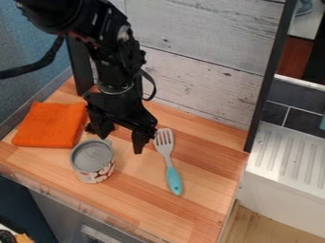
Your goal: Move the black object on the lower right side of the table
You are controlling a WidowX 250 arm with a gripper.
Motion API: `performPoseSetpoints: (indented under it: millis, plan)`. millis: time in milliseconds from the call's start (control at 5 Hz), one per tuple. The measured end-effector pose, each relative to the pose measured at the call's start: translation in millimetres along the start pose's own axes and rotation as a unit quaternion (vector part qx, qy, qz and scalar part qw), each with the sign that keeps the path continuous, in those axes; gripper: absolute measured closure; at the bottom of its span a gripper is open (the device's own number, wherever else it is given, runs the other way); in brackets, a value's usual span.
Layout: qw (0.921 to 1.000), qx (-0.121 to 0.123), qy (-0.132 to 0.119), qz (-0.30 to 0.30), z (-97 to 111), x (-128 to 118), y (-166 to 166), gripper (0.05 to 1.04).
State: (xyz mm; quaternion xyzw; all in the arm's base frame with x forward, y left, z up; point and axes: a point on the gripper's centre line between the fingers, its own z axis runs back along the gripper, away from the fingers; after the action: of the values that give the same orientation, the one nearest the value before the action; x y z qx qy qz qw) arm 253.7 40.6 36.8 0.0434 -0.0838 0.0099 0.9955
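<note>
The black gripper point(119, 141) hangs over the middle left of the wooden table point(209, 209), its two fingers apart with nothing visible between them. One finger is just behind a can point(92, 160) with a grey top and a red and white printed side, which stands upright. Whether that finger touches the can, I cannot tell. Right of the gripper lies a spatula point(168, 160) with a grey slotted head and a teal handle. On the table's lower right side I see bare wood and no black object.
An orange folded cloth point(51, 124) lies at the left, behind the can. A whitewashed plank wall point(196, 42) with black posts stands at the back. Beyond the table's right edge is a white ridged drainboard point(289, 156). A clear raised strip runs along the front edge.
</note>
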Motion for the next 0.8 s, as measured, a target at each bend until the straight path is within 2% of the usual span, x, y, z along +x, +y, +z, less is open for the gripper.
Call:
performPoseSetpoints:
  millis: [200,600,800]
  plan:
    - [0.9999,-0.002,0.013,-0.003,-6.2,-3.1,-0.9,0.085]
    - [0.9998,0.017,0.011,-0.006,-22.4,13.7,36.6,0.085]
    - [0.9973,0.032,0.013,-0.064,-29.3,20.8,55.5,0.085]
